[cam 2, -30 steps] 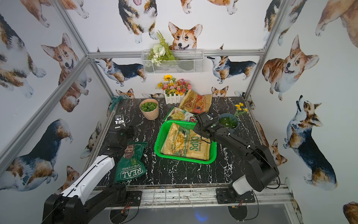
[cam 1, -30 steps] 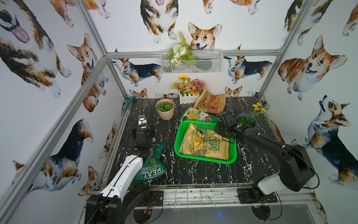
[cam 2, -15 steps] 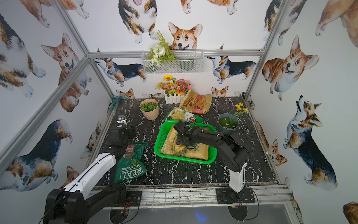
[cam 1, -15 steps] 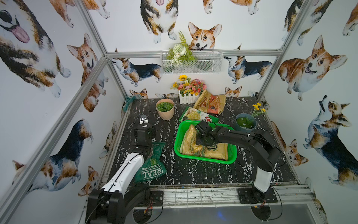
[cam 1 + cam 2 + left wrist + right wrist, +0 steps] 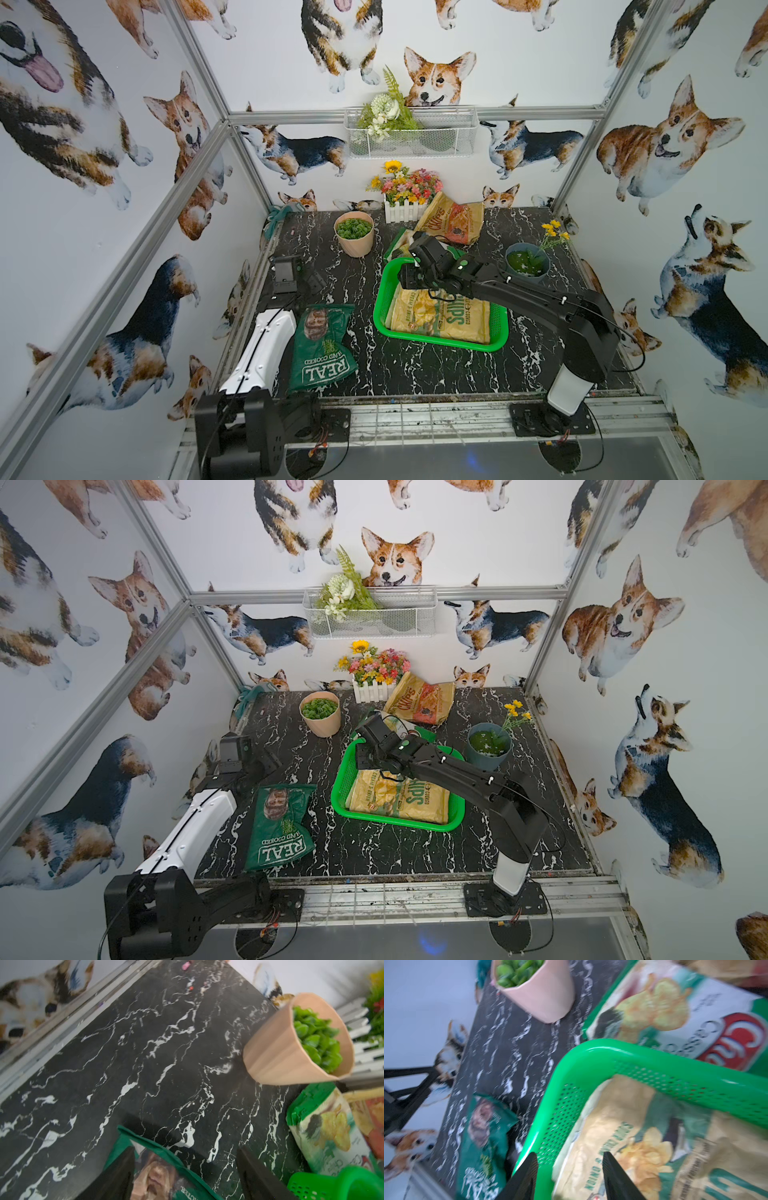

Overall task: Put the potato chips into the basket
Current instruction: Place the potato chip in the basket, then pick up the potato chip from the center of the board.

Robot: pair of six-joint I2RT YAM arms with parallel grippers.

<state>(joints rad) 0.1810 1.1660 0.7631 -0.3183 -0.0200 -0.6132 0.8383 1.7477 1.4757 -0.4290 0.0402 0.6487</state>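
Right fingers apart, empty over basket; tan bag inside. Left fingers apart above REAL bag, basket's 9 o'clock, likely pre-grasp.

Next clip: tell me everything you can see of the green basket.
The green basket is a shallow rectangular tray of glossy bright green plastic, with rounded corners, a smooth rim and perforated walls. It sits flat on the black marbled table, right of centre. One tan chips bag lies inside, covering most of its floor. A green-white bag lies just behind its far rim. The right gripper hovers above its far left corner, fingers apart.
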